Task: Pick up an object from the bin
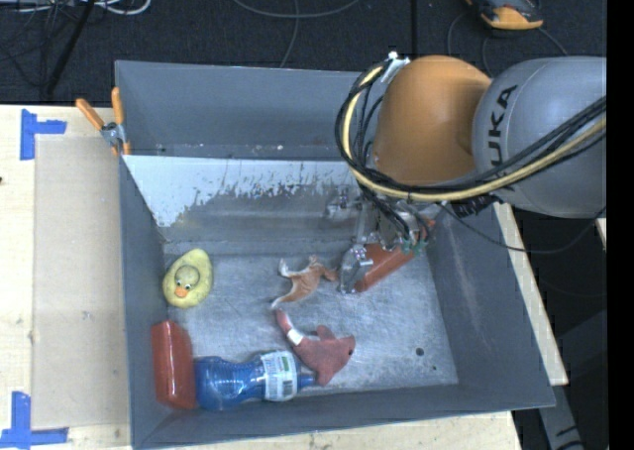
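I see gripper (pixel 354 272) low in grey bin (pixel 248 121), centre-right of floor, under orange wrist cover (pixel 426 121). Pincer state: cannot tell from here whether wide or narrow. Red-orange oblong piece (pixel 386 264) lies tilted just beside gripper, toward view's right, seemingly touching it; cannot tell if gripped. Tan toy figure (pixel 302 282) just to view's left of gripper, apart. Dark red fish-shaped thing (pixel 327 351) nearer front wall. Yellow duck (pixel 187 278) at left. Red cylinder (pixel 172 364) and blue bottle (pixel 243 379) in front-left corner, touching.
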You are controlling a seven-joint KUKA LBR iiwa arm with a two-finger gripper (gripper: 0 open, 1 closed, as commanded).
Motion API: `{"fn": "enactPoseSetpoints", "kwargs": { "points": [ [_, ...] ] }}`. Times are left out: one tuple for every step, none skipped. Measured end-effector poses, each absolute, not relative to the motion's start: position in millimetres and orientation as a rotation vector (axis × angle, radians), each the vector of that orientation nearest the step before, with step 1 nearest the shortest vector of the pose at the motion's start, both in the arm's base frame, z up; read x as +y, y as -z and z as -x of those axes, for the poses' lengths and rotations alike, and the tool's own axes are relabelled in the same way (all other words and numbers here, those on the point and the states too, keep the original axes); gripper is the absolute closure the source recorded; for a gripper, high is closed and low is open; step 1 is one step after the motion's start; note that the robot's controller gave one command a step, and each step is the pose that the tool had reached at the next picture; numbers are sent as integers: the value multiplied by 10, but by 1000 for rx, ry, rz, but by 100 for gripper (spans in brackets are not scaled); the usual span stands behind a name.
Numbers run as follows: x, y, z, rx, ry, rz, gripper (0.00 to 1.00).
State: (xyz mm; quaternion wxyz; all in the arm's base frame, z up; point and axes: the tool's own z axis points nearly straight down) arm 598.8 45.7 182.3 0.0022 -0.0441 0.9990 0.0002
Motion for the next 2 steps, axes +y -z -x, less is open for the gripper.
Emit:
{"fn": "enactPoseSetpoints", "kwargs": {
  "points": [
    [378, -1586, -6168, 3137, 0, 177, 0],
    [418, -1455, -6176, 3124, 0, 323, 0]
  ]
}}
